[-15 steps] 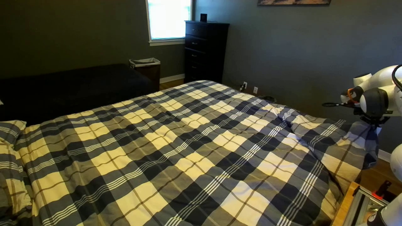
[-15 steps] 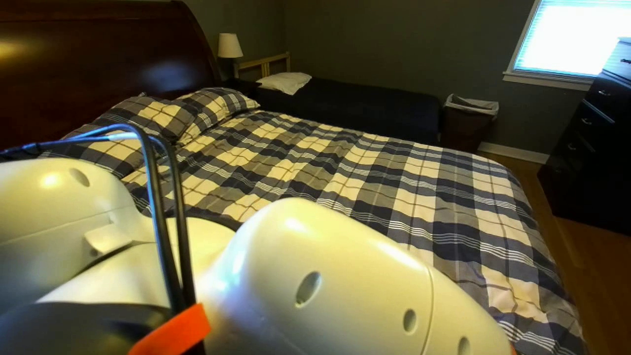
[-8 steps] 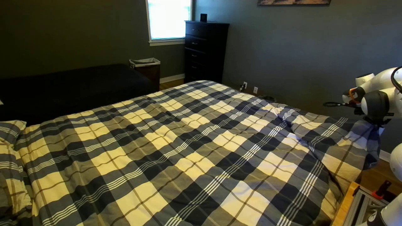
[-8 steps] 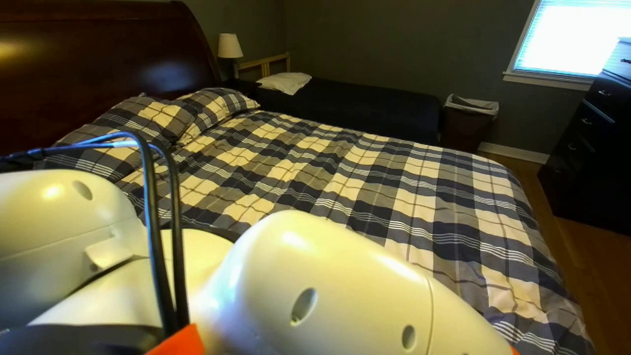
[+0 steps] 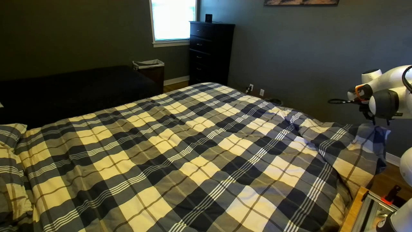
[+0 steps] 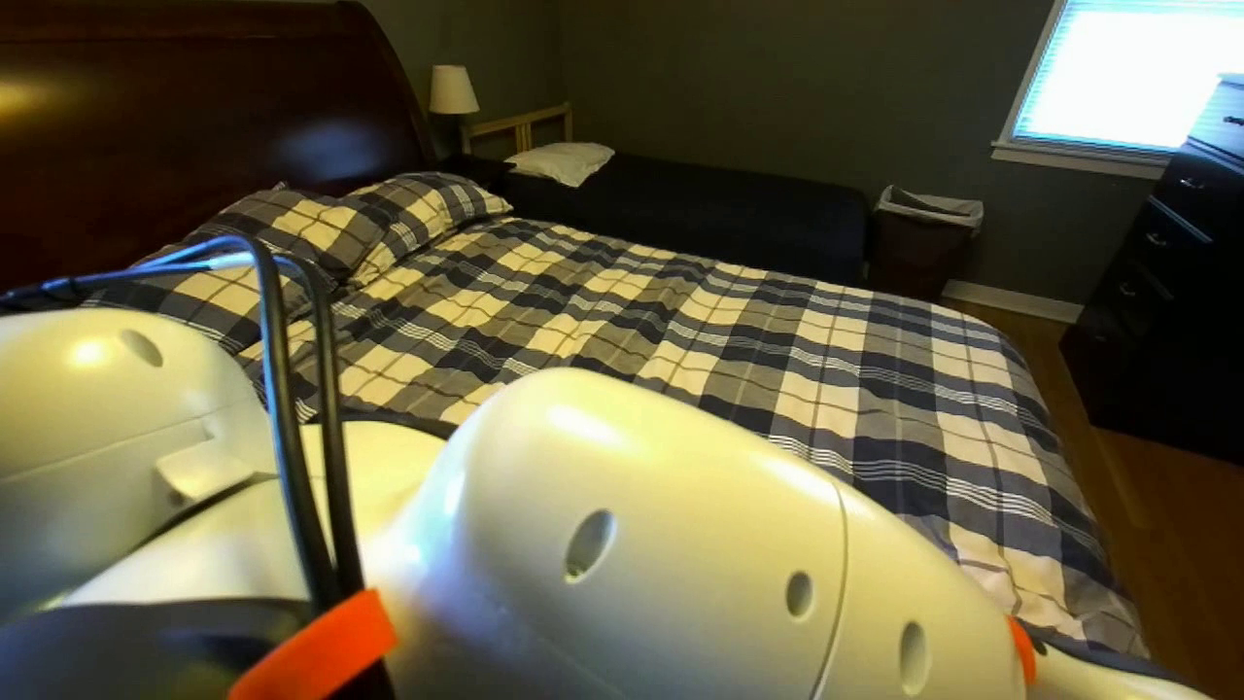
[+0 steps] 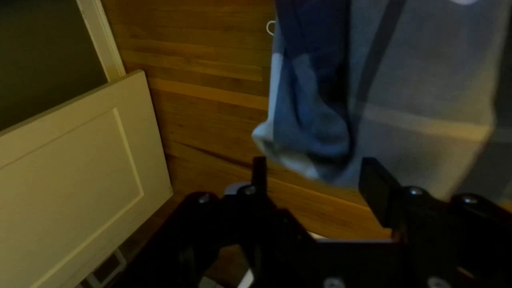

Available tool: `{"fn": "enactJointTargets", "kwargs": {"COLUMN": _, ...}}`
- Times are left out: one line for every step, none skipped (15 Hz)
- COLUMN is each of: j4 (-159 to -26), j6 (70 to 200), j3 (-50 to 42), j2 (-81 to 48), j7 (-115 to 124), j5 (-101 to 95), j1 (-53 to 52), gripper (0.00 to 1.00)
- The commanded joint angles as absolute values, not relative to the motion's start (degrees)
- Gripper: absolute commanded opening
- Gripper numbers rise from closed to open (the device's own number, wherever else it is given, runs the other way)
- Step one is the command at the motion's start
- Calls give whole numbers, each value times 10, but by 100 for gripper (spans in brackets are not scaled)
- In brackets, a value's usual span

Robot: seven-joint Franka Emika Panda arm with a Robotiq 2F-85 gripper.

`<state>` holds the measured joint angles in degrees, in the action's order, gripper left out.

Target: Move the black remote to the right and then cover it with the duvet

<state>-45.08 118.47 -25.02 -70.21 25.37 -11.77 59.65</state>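
Note:
The plaid duvet (image 5: 199, 141) in cream, grey and navy spreads over the bed in both exterior views. Its foot-end corner is bunched up at the far right, right under my gripper (image 5: 381, 122). In the wrist view the gripper (image 7: 313, 162) stands open, its black fingers (image 7: 375, 188) well apart. The duvet's folded corner (image 7: 320, 132) hangs just beyond the fingertips, and I see no cloth gripped. The black remote does not show in any view; it is hidden or out of view.
A wooden-edged stand (image 5: 352, 209) with a metal rail sits by the robot base, close to the bed's foot. Plaid pillows (image 6: 301, 228) lie at the headboard (image 6: 194, 126). A dark dresser (image 5: 210, 53) stands against the wall. In the wrist view a pale door (image 7: 80, 180) stands over the wood floor.
My gripper has opened and let go of the duvet's corner. The arm dipped slightly, then rose a little above the cloth, and the corner has settled slightly.

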Motion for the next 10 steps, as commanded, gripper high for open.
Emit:
{"fn": "enactJointTargets", "kwargs": {"j4": -472, "j6": 1205, "j3": -237, "j2": -681, "j7": 220, "j5": -115, "j1": 593, "gripper": 94}}
{"fn": "enactJointTargets", "kwargs": {"j4": -470, "j6": 1203, "j3": -234, "j2": -680, "j7": 212, "j5": -114, "j1": 593, "gripper": 100}}
{"fn": "enactJointTargets", "kwargs": {"j4": -472, "j6": 1203, "j3": -232, "j2": -679, "j7": 206, "j5": -115, "j1": 591, "gripper": 100}}
{"fn": "enactJointTargets", "kwargs": {"j4": -473, "j6": 1205, "j3": -231, "j2": -677, "j7": 200, "j5": -115, "j1": 590, "gripper": 100}}
{"fn": "enactJointTargets", "kwargs": {"j4": -480, "j6": 1210, "j3": -226, "j2": -672, "j7": 189, "j5": -115, "j1": 588, "gripper": 100}}
{"fn": "enactJointTargets", "kwargs": {"j4": -485, "j6": 1217, "j3": -222, "j2": -668, "j7": 177, "j5": -115, "j1": 587, "gripper": 100}}
{"fn": "enactJointTargets", "kwargs": {"j4": -492, "j6": 1226, "j3": -214, "j2": -663, "j7": 161, "j5": -113, "j1": 586, "gripper": 100}}
{"fn": "enactJointTargets", "kwargs": {"j4": -505, "j6": 1243, "j3": -204, "j2": -654, "j7": 143, "j5": -110, "j1": 586, "gripper": 100}}
{"fn": "enactJointTargets", "kwargs": {"j4": -514, "j6": 1257, "j3": -194, "j2": -648, "j7": 125, "j5": -109, "j1": 586, "gripper": 100}}
{"fn": "enactJointTargets", "kwargs": {"j4": -530, "j6": 1273, "j3": -181, "j2": -637, "j7": 104, "j5": -106, "j1": 587, "gripper": 100}}
